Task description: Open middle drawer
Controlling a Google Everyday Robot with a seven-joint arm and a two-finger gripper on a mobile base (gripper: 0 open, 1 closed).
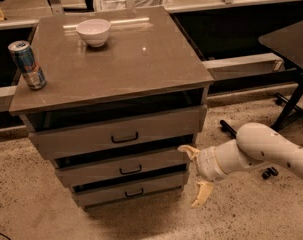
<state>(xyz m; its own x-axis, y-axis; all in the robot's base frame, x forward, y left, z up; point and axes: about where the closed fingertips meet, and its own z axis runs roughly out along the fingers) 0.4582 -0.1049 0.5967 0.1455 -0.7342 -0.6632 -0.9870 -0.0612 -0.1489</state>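
the middle drawer (pixel 97 173), just under the top drawer (pixel 156 126), has its inside hidden in shadow. its front faces 6 o'clock, long axis 9 to 3. the gripper (pixel 195 174) at its 3 o'clock end gapes wide, empty.

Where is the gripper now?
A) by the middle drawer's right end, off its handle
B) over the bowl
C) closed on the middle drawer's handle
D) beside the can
A: the gripper, fingers spread, sits at the right end of the middle drawer, well right of its handle.

Pincer (pixel 195 173) spread wide, just beside right end of middle drawer (pixel 91 172).
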